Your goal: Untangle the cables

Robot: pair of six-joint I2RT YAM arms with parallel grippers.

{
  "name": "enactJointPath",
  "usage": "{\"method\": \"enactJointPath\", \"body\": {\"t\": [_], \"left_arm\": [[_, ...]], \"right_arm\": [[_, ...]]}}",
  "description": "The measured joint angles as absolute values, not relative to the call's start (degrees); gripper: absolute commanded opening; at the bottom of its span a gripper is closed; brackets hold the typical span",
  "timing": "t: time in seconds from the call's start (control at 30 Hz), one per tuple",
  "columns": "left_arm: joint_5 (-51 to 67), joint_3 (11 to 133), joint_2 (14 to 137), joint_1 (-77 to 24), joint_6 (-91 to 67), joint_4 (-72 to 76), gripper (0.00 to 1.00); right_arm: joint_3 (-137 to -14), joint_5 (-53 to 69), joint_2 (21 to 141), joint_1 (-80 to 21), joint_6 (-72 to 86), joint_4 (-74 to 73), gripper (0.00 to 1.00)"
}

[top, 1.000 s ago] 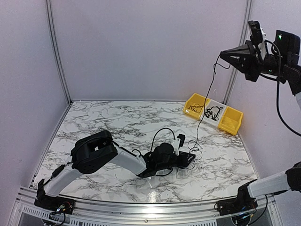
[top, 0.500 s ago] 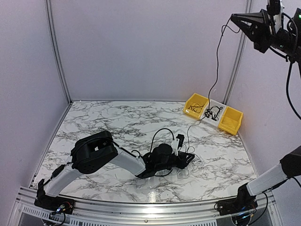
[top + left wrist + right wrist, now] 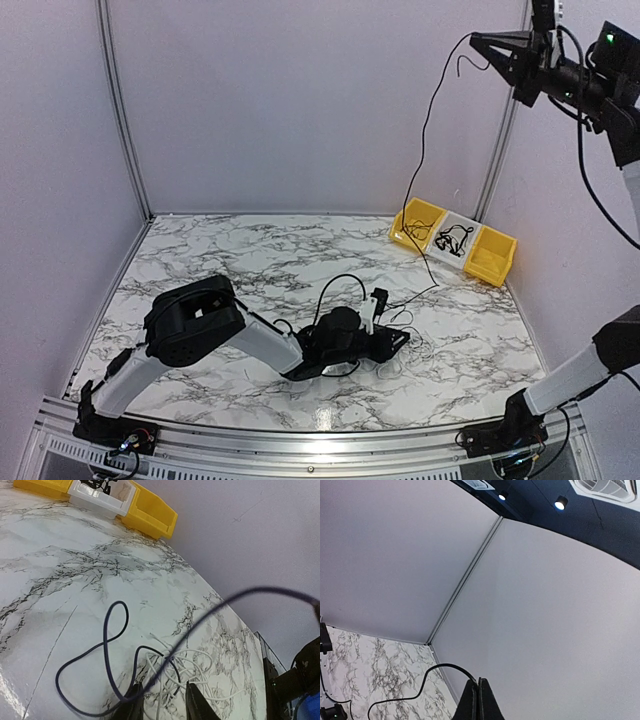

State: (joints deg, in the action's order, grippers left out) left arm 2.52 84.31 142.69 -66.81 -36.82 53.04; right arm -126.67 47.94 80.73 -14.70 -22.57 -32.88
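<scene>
Right pincer raised, pinching cable

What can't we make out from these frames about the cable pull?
- Left wrist view: left gripper fingertips just above the bottom edge; grip on the dark cable unclear.
- Top view: tangle partly hidden under that gripper; strands too thin to count.
- Top view: contents of the bins too small to identify.
- Right wrist view: right gripper pinches the lifted cable; its far end runs out of frame.
</scene>
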Motion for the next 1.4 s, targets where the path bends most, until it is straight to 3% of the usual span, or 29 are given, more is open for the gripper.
{"method": "enactJointPath", "body": {"t": [0.37, 0.5, 0.53, 0.83, 1.03, 1.4], "left_arm": [[1.2, 67.0, 130.0, -67.1, -33.1, 53.6, 0.44], [-0.4, 60.5, 122.3, -67.2, -30.7, 54.3, 0.47], [-1.8, 55.9, 117.0, -67.2, -28.9, 55.5, 0.49], [-3.6, 47.6, 112.3, -67.3, -27.0, 56.2, 0.49], [-3.5, 45.2, 110.2, -67.4, -27.0, 55.8, 0.49], [-3.5, 44.4, 108.7, -67.6, -27.8, 55.5, 0.49]], "right_arm": [[-115.9, 32.9, 78.9, -14.2, -22.5, -29.3, 0.00], [-104.9, 31.9, 74.7, -14.2, -22.3, -26.9, 0.00], [-96.2, 32.0, 73.1, -14.1, -22.0, -26.4, 0.00], [-74.6, 31.0, 71.6, -13.7, -21.5, -21.9, 0.00], [-75.7, 27.4, 72.7, -12.2, -21.7, -20.4, 0.00], [-94.0, 20.0, 80.4, -4.8, -22.6, -15.2, 0.00]]}}
